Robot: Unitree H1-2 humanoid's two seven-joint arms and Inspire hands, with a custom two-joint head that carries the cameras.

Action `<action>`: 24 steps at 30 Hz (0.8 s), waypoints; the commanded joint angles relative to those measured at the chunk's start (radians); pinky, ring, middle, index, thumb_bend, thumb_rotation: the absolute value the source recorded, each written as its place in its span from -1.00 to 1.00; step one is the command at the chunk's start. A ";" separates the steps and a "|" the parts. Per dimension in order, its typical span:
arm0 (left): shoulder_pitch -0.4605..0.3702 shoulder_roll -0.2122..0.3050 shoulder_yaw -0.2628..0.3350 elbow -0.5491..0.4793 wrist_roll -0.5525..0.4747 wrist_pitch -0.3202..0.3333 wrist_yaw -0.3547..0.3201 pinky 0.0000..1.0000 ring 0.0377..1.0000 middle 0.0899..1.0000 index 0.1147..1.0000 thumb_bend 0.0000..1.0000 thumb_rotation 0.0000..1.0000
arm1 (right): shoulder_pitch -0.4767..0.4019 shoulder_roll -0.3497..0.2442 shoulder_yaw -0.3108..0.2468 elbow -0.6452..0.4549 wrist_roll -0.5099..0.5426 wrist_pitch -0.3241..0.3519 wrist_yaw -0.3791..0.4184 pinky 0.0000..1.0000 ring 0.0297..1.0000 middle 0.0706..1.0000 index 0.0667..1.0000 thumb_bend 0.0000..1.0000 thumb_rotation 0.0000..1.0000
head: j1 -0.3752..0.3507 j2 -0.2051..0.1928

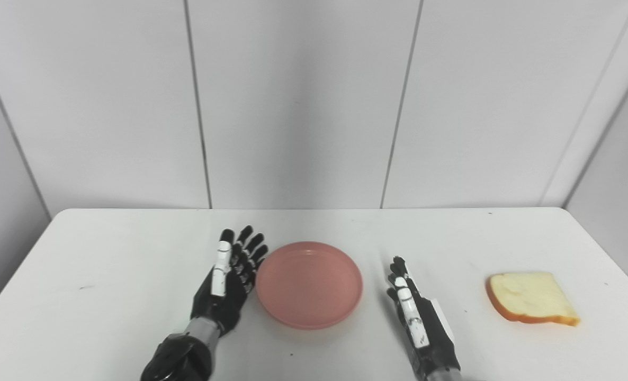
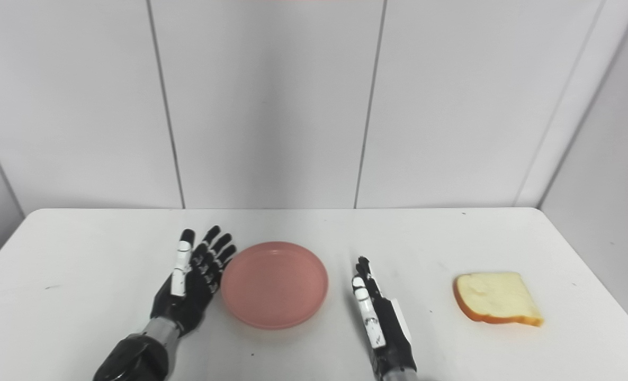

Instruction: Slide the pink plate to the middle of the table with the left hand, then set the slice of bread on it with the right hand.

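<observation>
The pink plate [image 1: 308,283] lies flat near the middle of the white table [image 1: 107,254], with nothing on it. My left hand [image 1: 230,278] is open beside the plate's left rim, palm toward it, fingers spread and close to or touching the edge. To the right of the plate, a short gap away, my right hand [image 1: 417,320] is open with its fingers straight, holding nothing. A slice of bread [image 1: 531,297] with a golden crust lies flat on the table at the right, well apart from my right hand.
White wall panels [image 1: 298,106] rise right behind the table's far edge. The table's right edge runs close past the bread. Bare tabletop lies at the far left and along the back.
</observation>
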 commanded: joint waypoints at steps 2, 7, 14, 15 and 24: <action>0.020 0.017 0.008 0.060 0.027 0.018 0.023 1.00 0.93 0.94 0.96 0.51 0.89 | -0.046 -0.008 -0.017 -0.008 0.012 -0.065 -0.002 1.00 1.00 1.00 1.00 0.32 0.96 | 0.000 0.001; -0.004 0.034 0.009 0.138 0.039 -0.035 0.013 0.94 0.89 0.91 0.93 0.54 0.88 | -0.123 -0.043 -0.056 -0.016 0.011 -0.062 -0.017 0.93 0.92 0.97 0.94 0.44 0.85 | -0.068 -0.052; -0.016 0.043 0.031 0.223 0.025 -0.090 -0.020 0.84 0.84 0.85 0.86 0.69 0.76 | -0.224 -0.171 -0.070 -0.084 0.022 0.014 0.057 0.75 0.80 0.87 0.88 0.51 0.72 | -0.140 -0.078; -0.019 0.044 0.036 0.237 0.026 -0.099 -0.023 0.83 0.84 0.85 0.85 0.71 0.75 | -0.238 -0.204 -0.058 -0.095 -0.014 0.019 0.066 0.75 0.80 0.86 0.88 0.50 0.69 | -0.154 -0.077; -0.038 0.078 0.054 0.336 0.009 -0.128 -0.099 0.80 0.80 0.82 0.83 0.77 0.70 | -0.346 -0.469 0.055 -0.201 -0.278 0.204 0.212 0.60 0.70 0.76 0.85 0.79 0.76 | -0.192 -0.087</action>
